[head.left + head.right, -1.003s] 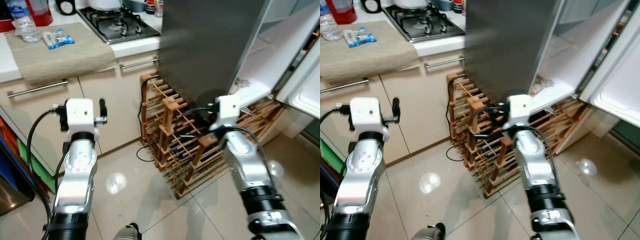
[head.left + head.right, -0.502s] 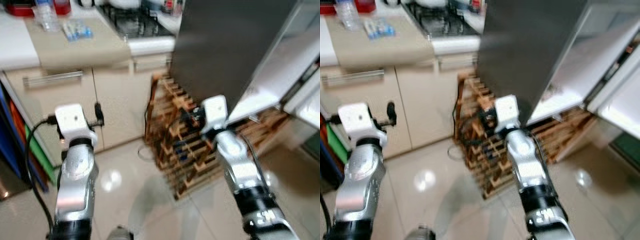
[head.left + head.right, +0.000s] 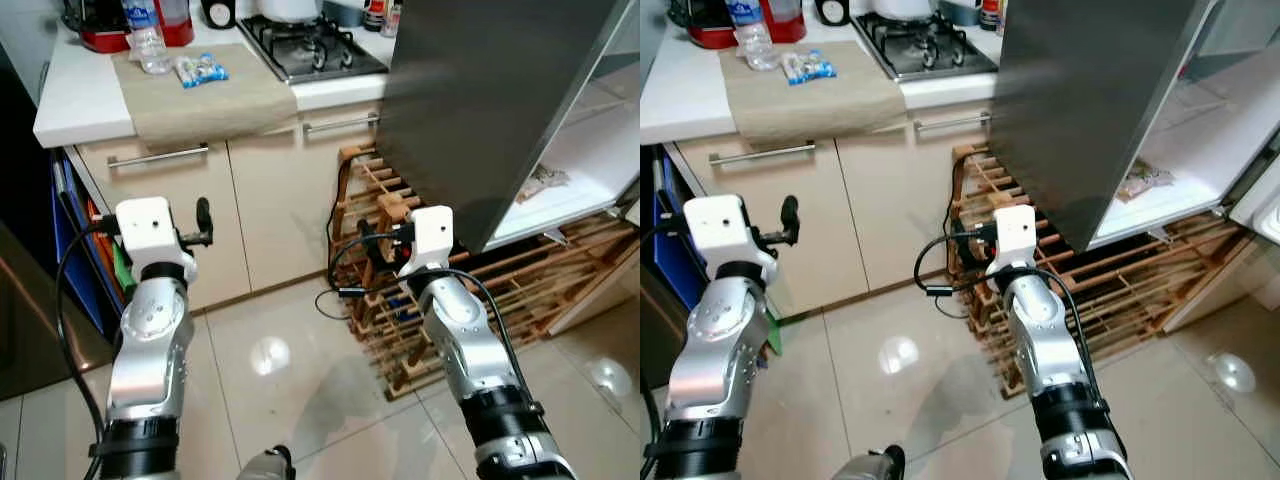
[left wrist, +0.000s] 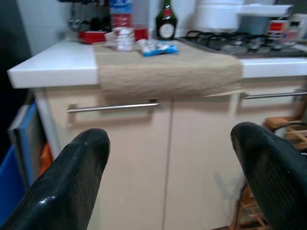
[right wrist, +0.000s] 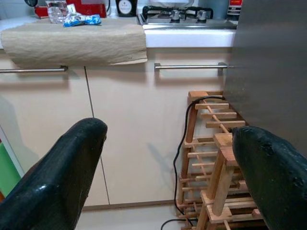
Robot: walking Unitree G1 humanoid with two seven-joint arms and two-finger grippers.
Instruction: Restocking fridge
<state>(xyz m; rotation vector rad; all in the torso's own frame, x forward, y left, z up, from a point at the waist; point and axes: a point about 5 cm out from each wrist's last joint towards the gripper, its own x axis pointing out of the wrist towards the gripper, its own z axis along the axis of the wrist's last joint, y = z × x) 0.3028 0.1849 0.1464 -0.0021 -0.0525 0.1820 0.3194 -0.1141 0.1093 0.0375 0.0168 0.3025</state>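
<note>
Open floor (image 3: 290,340) below and between left gripper (image 4: 168,158) and right gripper (image 5: 168,158). Cabinet fronts (image 3: 270,210) ahead of left; wooden rack (image 3: 400,230) and grey fridge wall (image 3: 480,100) blocking right.

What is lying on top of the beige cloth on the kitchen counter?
On the beige cloth lie a small blue and white packet and a clear water bottle standing upright near its back edge. The counter under the cloth is covered, so nothing can be said about it.
</note>
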